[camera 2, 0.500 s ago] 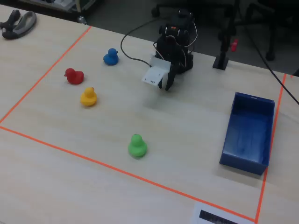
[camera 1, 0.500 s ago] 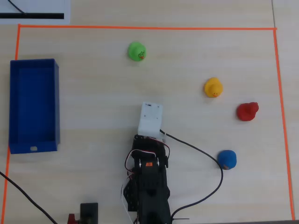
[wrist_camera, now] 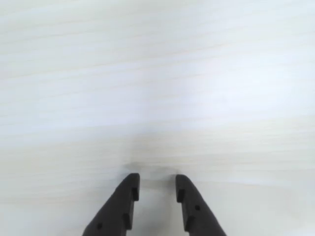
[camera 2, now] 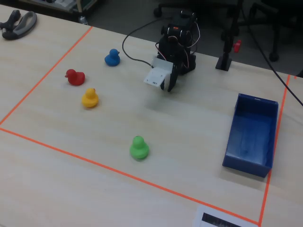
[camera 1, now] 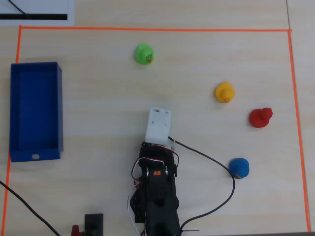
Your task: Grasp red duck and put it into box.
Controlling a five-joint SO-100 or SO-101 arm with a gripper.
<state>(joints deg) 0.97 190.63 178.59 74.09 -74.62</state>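
The red duck [camera 1: 260, 117] sits on the pale wood table at the right in the overhead view, and at the left in the fixed view [camera 2: 75, 77]. The deep-blue box [camera 1: 34, 108] lies open and empty at the left edge in the overhead view, and at the right in the fixed view [camera 2: 251, 137]. My gripper [wrist_camera: 156, 179] hangs over bare table near the arm's base [camera 1: 157, 191]. Its two dark fingers stand a little apart with nothing between them. It is far from both duck and box. In the overhead view the white wrist camera housing [camera 1: 158, 125] hides the fingers.
A yellow duck [camera 1: 224, 92] sits just up and left of the red one, a blue duck [camera 1: 239, 167] below it, and a green duck [camera 1: 144, 53] at the top middle. Orange tape [camera 1: 147, 29] frames the work area. A black cable [camera 1: 216, 162] loops right of the arm.
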